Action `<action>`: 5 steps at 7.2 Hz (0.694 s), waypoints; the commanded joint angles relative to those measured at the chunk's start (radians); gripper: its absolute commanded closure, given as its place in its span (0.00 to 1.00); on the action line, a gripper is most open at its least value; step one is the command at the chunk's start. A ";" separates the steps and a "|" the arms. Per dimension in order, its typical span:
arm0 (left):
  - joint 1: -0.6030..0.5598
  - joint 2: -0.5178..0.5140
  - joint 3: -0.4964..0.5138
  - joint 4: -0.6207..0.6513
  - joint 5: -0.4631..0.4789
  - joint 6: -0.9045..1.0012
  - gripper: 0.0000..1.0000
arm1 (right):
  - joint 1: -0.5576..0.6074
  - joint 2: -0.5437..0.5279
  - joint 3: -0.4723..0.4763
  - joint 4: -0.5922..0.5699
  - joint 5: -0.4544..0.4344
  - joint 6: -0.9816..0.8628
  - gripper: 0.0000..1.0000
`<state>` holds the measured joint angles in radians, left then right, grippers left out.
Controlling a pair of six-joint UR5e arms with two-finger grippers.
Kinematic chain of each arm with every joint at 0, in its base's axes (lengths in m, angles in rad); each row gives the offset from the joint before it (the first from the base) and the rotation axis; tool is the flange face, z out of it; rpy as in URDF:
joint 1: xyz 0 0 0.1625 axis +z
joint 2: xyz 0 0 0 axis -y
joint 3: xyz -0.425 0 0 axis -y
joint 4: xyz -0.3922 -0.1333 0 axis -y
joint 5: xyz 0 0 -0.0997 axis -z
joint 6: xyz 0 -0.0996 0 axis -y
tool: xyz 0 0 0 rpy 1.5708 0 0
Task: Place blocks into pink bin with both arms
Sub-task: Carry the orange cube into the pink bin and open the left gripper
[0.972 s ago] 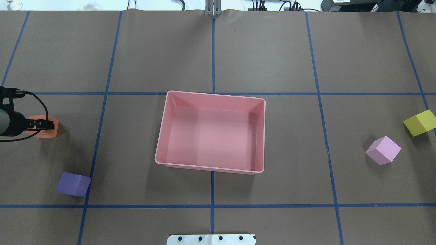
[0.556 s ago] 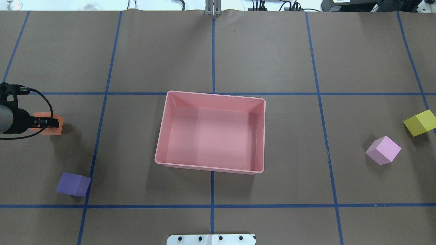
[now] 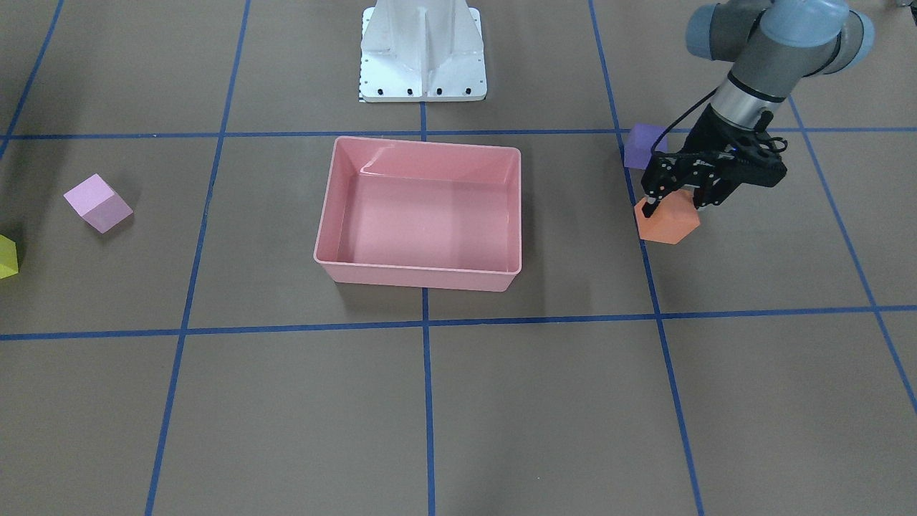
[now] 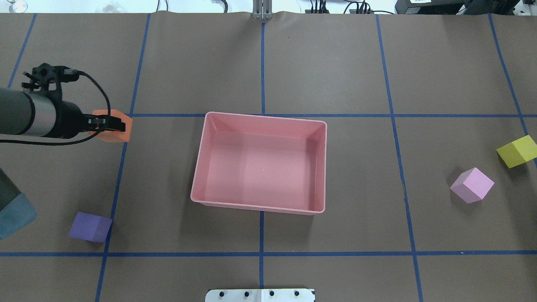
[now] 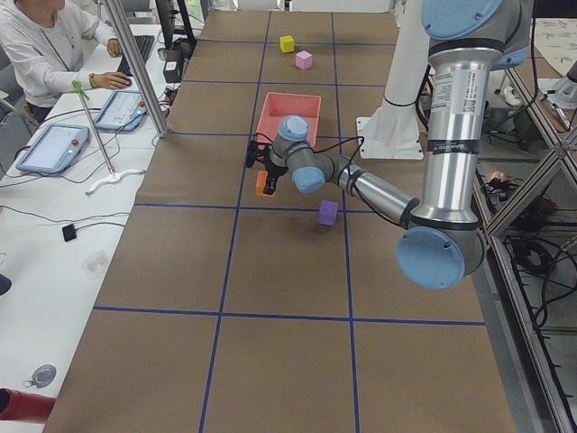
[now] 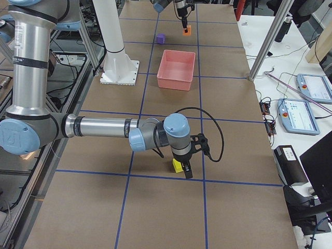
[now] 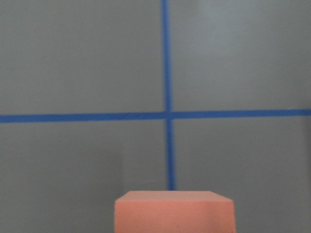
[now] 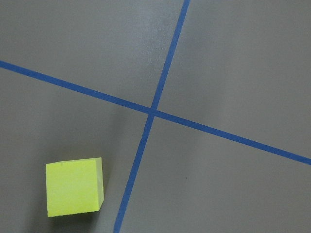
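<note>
My left gripper (image 4: 117,124) is shut on the orange cube (image 4: 111,136) and holds it above the table, left of the pink bin (image 4: 260,117). The front view shows the same grip (image 3: 673,206) on the orange cube (image 3: 666,226), and the cube fills the bottom of the left wrist view (image 7: 175,213). The purple cube (image 4: 90,227) lies at the near left. The light pink cube (image 4: 472,185) and the yellow cube (image 4: 517,151) lie at the right. My right gripper (image 6: 187,168) shows only in the exterior right view, beside the yellow cube (image 6: 177,166); it is open.
The bin holds no cubes. The white robot base (image 3: 423,50) stands at the near edge. Blue tape lines grid the brown table cover. An operator (image 5: 45,45) sits at a side bench with tablets along the far edge.
My left gripper has risen with the orange cube and carried it farther from the robot and rightward toward the bin. The other cubes and the bin have not moved.
</note>
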<state>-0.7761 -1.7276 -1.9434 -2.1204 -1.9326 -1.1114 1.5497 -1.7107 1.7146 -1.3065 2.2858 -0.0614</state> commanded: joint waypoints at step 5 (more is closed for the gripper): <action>0.369 -0.385 0.023 0.117 0.197 -0.192 0.00 | -0.049 0.014 0.002 0.003 0.080 0.091 0.00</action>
<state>-0.4588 -2.0907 -1.9231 -2.0135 -1.8169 -1.2958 1.5205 -1.6976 1.7165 -1.3050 2.3630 0.0196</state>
